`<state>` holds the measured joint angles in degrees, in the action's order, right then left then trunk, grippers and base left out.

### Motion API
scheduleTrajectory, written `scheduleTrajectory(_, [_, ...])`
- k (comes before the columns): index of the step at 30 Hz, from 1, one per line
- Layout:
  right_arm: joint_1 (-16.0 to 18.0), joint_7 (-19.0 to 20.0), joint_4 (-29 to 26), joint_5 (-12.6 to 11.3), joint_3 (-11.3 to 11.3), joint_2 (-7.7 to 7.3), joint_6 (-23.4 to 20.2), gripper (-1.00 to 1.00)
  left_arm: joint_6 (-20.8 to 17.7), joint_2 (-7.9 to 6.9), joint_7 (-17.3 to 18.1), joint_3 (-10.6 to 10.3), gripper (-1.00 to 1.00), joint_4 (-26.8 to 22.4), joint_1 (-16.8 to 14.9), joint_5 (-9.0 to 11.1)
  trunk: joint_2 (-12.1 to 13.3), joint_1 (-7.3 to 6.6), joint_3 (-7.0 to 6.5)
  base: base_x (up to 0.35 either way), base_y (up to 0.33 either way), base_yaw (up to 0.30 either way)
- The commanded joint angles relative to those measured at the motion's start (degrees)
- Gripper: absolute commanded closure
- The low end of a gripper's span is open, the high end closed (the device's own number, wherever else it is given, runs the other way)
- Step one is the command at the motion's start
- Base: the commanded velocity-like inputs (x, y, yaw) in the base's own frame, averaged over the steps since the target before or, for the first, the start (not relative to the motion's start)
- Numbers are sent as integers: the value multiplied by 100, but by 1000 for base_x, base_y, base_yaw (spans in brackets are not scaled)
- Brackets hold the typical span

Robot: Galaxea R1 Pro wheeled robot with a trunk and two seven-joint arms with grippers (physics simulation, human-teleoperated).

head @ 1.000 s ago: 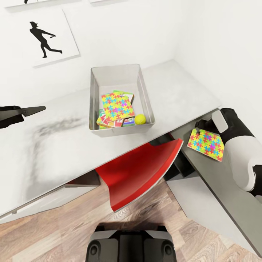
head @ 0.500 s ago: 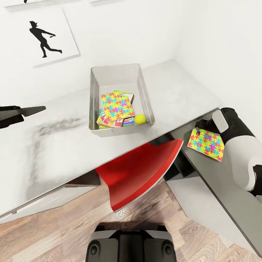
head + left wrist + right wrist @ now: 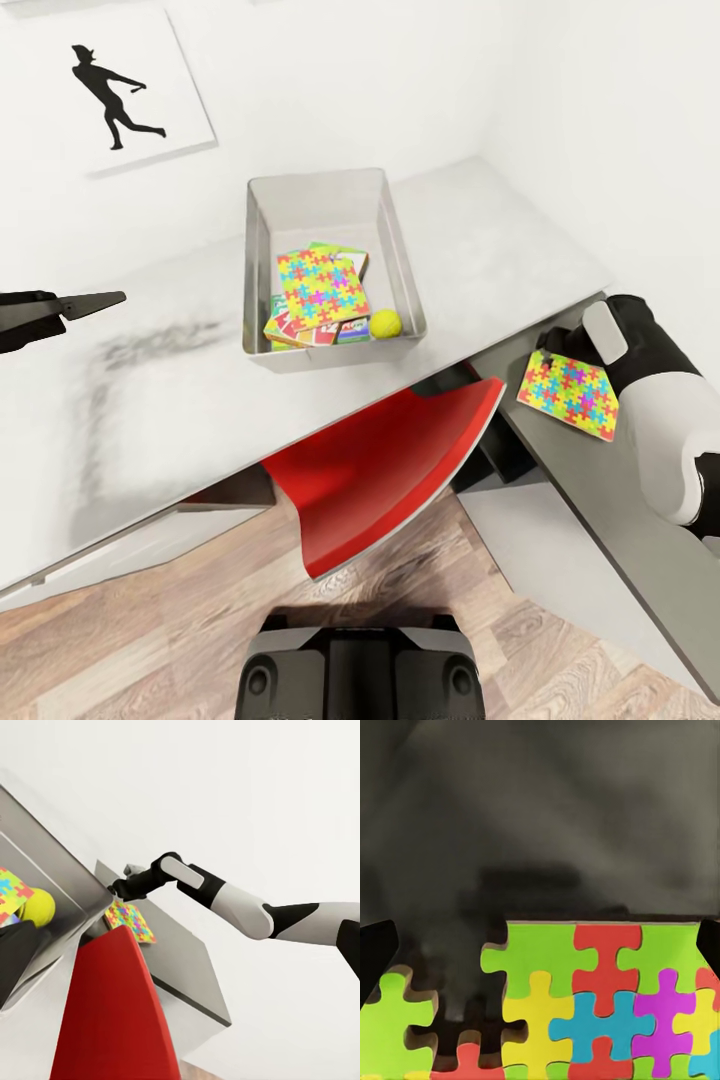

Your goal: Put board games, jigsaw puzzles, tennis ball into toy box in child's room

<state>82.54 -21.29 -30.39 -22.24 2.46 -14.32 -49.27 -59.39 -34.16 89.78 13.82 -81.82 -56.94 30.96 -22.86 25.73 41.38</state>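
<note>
Overhead, grey table [image 3: 500,250], toy box [image 3: 400,250], wood floor [image 3: 150,640]

White walls [image 3: 400,80] are seen meeting in a corner behind a pale grey table [image 3: 150,400]. A picture of a black silhouetted figure [image 3: 110,95] is hung on the wall. A red chair [image 3: 385,470] is tucked under the table, and a wood-plank floor [image 3: 150,640] is laid below. Even, soft light is cast throughout.
</note>
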Motion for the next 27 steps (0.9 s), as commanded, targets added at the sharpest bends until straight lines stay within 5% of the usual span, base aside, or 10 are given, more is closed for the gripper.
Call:
scheduleTrajectory(1, [-1, -53, 34, -116, 11, -1, -1, -100, -61, -3, 22, -2, -100, 0, -5, -2, -6, 5, 15, 0, 0, 0])
scheduleTrajectory(16, [7, -71, 7, -114, 11, -1, 0, -100, -61, -3, 22, -11, -100, 0, -3, -8, -6, 5, 34, -17, 0, 0])
scheduleTrajectory(27, [7, -60, 7, -119, 1, -9, -3, -100, -61, -3, 22, -11, -100, 0, -8, -10, -6, 5, 34, -263, 0, 0])
